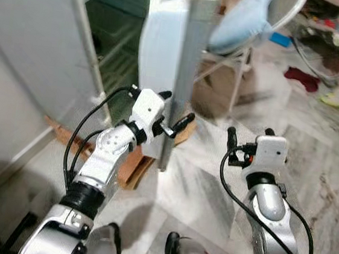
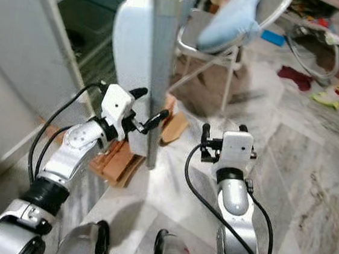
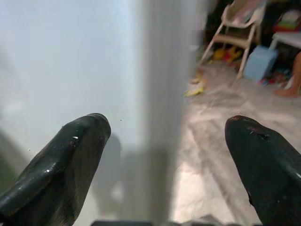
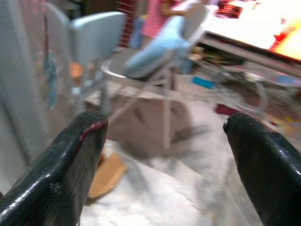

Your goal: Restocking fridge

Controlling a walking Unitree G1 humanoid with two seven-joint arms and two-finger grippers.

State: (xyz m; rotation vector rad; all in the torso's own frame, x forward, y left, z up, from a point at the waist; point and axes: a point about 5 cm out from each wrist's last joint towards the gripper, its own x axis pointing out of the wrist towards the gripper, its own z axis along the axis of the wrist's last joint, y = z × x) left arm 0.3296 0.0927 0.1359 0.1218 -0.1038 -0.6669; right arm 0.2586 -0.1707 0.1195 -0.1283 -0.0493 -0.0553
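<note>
The fridge door (image 1: 184,74) stands open, its grey edge facing me, with the white inner lining (image 1: 156,47) to its left. Behind it are the dim fridge shelves (image 1: 115,33). My left gripper (image 1: 177,106) is open and straddles the door's edge low down, one finger on each side; in the left wrist view the door edge (image 3: 164,94) stands between the fingertips (image 3: 80,141). My right gripper (image 1: 250,132) is open and holds nothing, raised over the marble floor to the right of the door, pointing toward the chair (image 4: 141,61).
A metal chair with a light blue cushion (image 1: 244,19) stands just behind the door, with a brownish shadow (image 1: 213,89) under it. Flat brown boards (image 1: 132,162) lie at the fridge's foot. Cloths and clutter (image 1: 302,77) litter the floor at the far right.
</note>
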